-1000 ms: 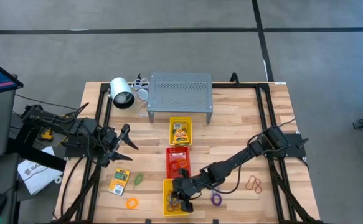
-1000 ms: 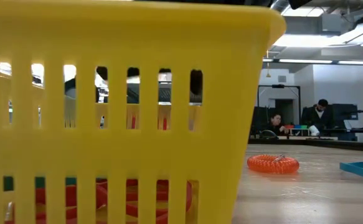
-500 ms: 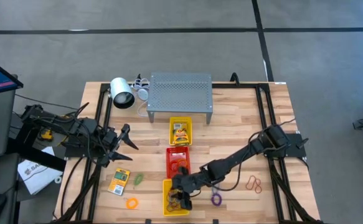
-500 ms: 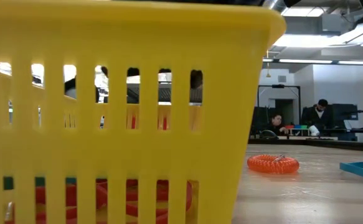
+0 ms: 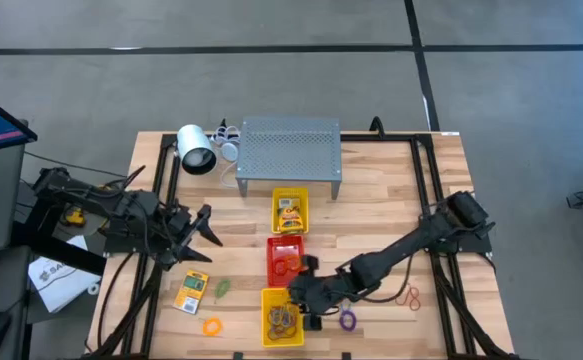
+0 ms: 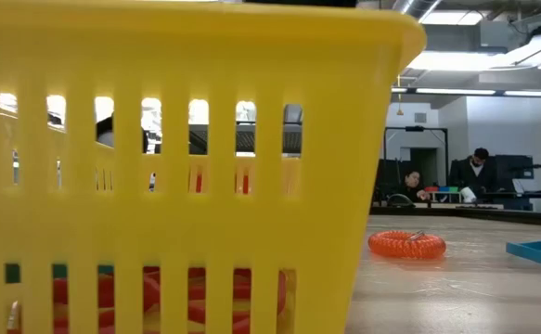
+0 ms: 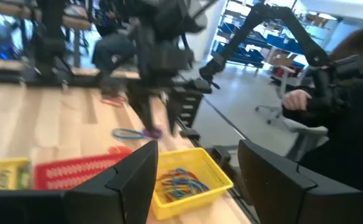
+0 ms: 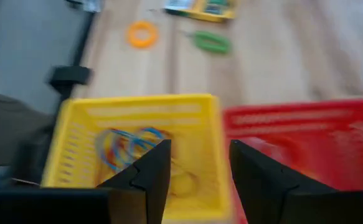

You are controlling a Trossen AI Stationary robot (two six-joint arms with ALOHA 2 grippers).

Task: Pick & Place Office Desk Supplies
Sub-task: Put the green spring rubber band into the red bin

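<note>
Right gripper [image 5: 311, 305] empty, jaws parted, beside the yellow tray [image 5: 283, 317] of rubber bands [image 5: 282, 318] at the worktop's front edge. Purple band [image 5: 348, 320] just outboard, nearer this arm. Left gripper [image 5: 203, 225] wide open, idle near left edge.

Your right gripper [image 5: 309, 300] sits lower center of the high view, fingers parted, empty. Your left gripper [image 5: 207, 224] waits center-left, fingers spread.

Grey floor [image 5: 271, 85], black lines; wooden table [image 5: 391, 200]
</note>
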